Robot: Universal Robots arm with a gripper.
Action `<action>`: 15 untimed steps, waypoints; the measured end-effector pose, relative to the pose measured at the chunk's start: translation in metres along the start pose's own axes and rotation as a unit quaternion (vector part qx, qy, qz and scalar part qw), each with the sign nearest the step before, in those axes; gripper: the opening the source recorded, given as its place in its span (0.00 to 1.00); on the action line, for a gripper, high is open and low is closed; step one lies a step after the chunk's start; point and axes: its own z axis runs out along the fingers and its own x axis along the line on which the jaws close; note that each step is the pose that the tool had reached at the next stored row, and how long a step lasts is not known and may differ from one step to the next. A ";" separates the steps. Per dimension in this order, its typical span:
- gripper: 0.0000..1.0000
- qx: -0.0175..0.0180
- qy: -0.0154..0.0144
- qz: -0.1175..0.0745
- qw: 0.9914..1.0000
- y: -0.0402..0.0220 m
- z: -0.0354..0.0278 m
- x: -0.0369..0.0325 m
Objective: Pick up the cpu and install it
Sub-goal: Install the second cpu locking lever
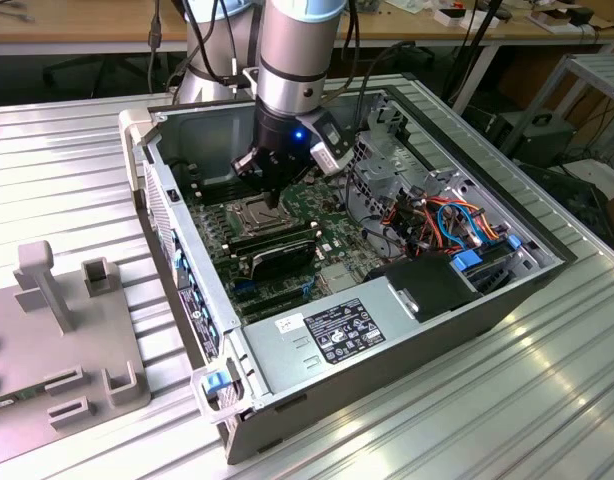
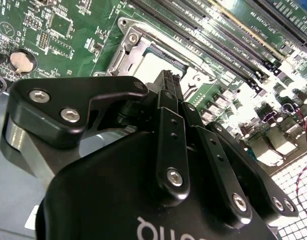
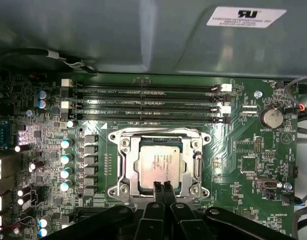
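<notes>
Inside an open computer case [image 1: 407, 300], the gripper [image 3: 161, 186] hangs just above the socket [image 3: 124, 165], its fingers [image 3: 157, 192] pressed together with nothing between them. The cpu [image 3: 159, 162] lies flat in the socket, centre of the first wrist view, on the green motherboard [image 3: 243, 150].

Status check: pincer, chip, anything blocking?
Pincer shut, empty, tips over the socket edge. Chip seated flat in the socket. Nothing blocking.
</notes>
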 end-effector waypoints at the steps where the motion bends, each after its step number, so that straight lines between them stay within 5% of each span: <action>1: 0.11 0.000 0.000 0.000 1.000 -0.0009 0.0000 0.0000; 15: 0.11 0.000 0.000 0.000 1.000 -0.0081 -0.0001 0.0002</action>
